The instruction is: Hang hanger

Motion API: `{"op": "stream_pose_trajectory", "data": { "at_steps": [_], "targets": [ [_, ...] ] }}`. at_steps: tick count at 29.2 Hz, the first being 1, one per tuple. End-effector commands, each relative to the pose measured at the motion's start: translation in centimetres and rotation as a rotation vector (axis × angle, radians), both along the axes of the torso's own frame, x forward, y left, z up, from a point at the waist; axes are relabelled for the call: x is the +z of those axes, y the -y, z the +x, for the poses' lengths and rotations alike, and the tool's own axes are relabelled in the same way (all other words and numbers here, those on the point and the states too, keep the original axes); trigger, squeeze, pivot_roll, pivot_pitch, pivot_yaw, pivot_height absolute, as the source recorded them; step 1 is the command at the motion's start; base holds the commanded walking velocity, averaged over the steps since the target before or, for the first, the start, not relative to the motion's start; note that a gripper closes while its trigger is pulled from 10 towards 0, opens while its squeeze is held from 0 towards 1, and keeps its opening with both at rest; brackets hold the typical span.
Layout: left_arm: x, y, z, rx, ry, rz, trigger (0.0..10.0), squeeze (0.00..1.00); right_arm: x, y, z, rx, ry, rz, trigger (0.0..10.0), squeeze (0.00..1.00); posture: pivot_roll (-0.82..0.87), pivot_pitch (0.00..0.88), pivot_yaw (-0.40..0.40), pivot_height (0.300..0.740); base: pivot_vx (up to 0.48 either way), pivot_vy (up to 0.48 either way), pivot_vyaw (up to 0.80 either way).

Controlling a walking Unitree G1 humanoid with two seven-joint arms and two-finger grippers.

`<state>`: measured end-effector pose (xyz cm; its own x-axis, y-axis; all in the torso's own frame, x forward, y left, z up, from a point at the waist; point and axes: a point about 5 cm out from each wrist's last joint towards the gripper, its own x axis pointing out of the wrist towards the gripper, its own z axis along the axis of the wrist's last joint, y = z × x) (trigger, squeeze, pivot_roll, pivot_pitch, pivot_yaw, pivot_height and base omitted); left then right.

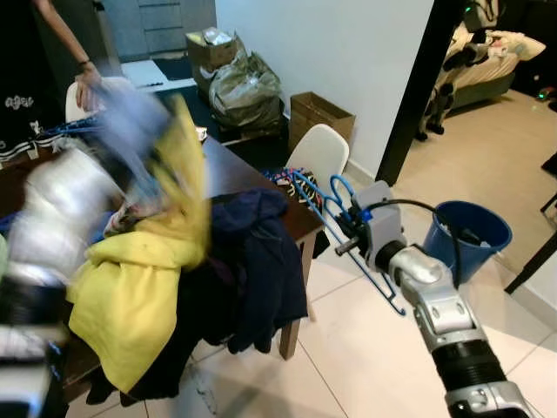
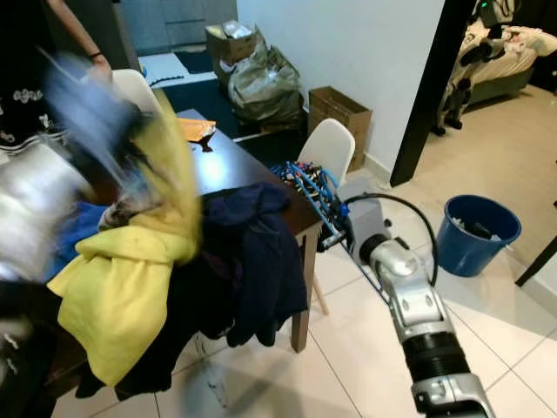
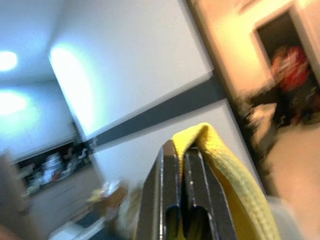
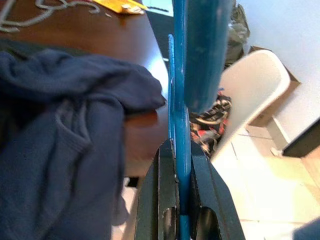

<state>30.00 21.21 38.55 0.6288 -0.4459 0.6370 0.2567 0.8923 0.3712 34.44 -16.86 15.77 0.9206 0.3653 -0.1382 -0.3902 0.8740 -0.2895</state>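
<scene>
One marking is visible: white lettering on the person's black garment (image 1: 19, 103), at the upper left of the left eye view. The characters are partly legible, starting with 'ag'. No other text is legible.

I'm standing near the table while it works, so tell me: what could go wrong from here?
1. The left tool is shut on only a fold of the yellow garment; it could slip free.
2. The dark blue garment hangs over the table edge, so lifting the yellow one may drag it off.
3. The right tool holds the blue hanger close to the white chair; it may snag.
</scene>
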Motion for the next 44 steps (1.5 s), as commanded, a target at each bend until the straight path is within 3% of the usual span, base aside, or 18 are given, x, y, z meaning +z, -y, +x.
{"op": "stream_pose_trajectory", "data": {
  "at_steps": [1,2,5,8,13,27,29,30,31,32,33,40,44],
  "targets": [
    [-0.4,0.3,0.0,-0.107,-0.077,-0.030,0.0,0.00,0.3,-1.0,0.3,0.024,0.017,0.013,10.0,0.00,-0.02,0.000,0.001,0.740,0.000,0.000,0.00],
    [-0.4,0.3,0.0,-0.107,-0.077,-0.030,0.0,0.00,0.3,-1.0,0.3,0.024,0.017,0.013,10.0,0.00,-0.02,0.000,0.001,0.740,0.000,0.000,0.00],
    [-0.1,1.2,-1.4,-0.291,-0.111,0.009,0.0,0.00,0.1,-1.6,0.3,0.035,0.015,0.023,10.0,0.00,-0.01,0.000,0.002,0.740,0.000,0.000,0.00],
    [-0.1,1.4,-1.6,-0.326,-0.122,0.020,0.0,0.00,0.0,-1.7,0.3,0.037,0.015,0.025,10.0,0.00,-0.01,0.000,0.005,0.740,0.000,0.000,0.00],
    [1.7,1.4,-2.9,-0.499,-0.173,-0.062,0.0,0.00,0.1,-1.8,0.5,0.034,0.022,0.045,10.0,0.00,0.00,0.000,0.010,0.740,0.000,0.000,0.00],
    [0.4,2.1,-3.3,-0.565,-0.269,-0.094,0.0,0.00,1.0,-1.3,0.8,0.003,0.059,0.115,10.0,0.00,0.00,0.000,0.012,0.740,0.000,0.000,0.00],
    [-1.5,2.4,-2.3,-0.498,-0.340,-0.119,0.0,0.00,1.2,-1.3,0.8,-0.001,0.066,0.129,10.0,0.00,0.00,0.000,0.017,0.740,0.000,0.000,0.00],
    [-2.4,2.6,-1.8,-0.453,-0.375,-0.132,3.7,0.00,1.2,-1.3,0.8,-0.002,0.068,0.131,10.0,0.00,0.00,0.000,0.017,0.740,0.000,0.000,0.00],
    [-4.2,3.2,-1.3,-0.399,-0.412,-0.123,10.0,0.00,1.2,-1.3,0.8,-0.008,0.070,0.138,10.0,0.00,0.00,0.000,0.019,0.740,0.000,0.000,0.00],
    [-4.2,3.2,-1.3,-0.399,-0.412,-0.123,10.0,0.00,1.2,-1.3,0.8,-0.008,0.070,0.138,10.0,0.00,0.00,0.000,0.019,0.740,0.000,0.000,0.00],
    [-6.8,4.3,-0.9,-0.392,-0.477,-0.185,10.0,0.00,1.3,-1.4,0.8,-0.014,0.075,0.152,10.0,0.00,-0.01,0.000,0.019,0.740,0.000,0.000,0.00],
    [-10.5,6.9,-1.1,-0.429,-0.585,-0.348,10.0,0.00,1.9,-1.4,0.9,-0.024,0.091,0.218,10.0,0.00,-0.02,0.000,0.017,0.740,0.000,0.000,0.00],
    [-12.8,8.3,-1.6,-0.423,-0.658,-0.356,10.0,0.00,2.1,-1.3,1.1,-0.024,0.082,0.259,10.0,0.00,-0.01,0.000,0.008,0.740,0.000,0.000,0.00]
  ]
}}
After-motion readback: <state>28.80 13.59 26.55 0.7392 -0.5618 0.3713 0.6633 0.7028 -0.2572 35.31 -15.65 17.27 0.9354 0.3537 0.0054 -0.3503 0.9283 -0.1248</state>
